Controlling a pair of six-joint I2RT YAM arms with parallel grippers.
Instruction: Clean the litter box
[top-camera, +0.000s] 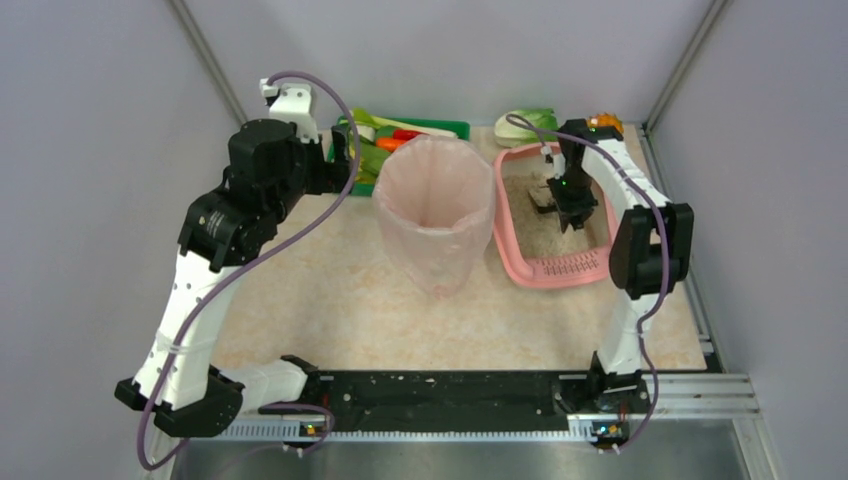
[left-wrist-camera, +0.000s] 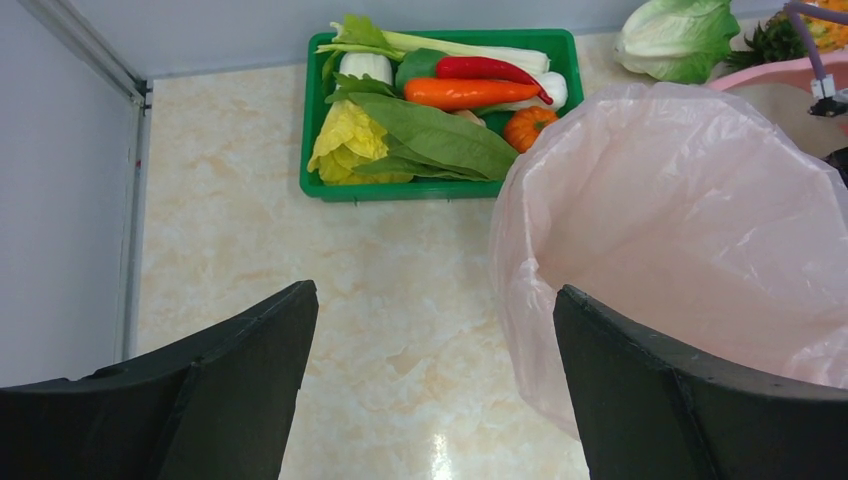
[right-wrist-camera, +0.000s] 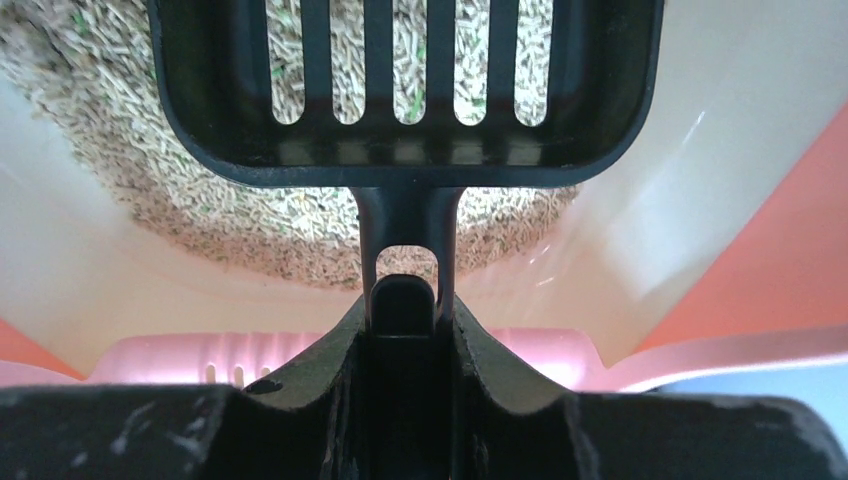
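Right gripper pinches the black scoop; left gripper gapes empty. A tipped scoop could spill litter outside the litter box.

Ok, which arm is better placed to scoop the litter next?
Right: the right gripper is shut on the black slotted scoop over the litter box; the left gripper is open and empty beside the bag-lined bin.
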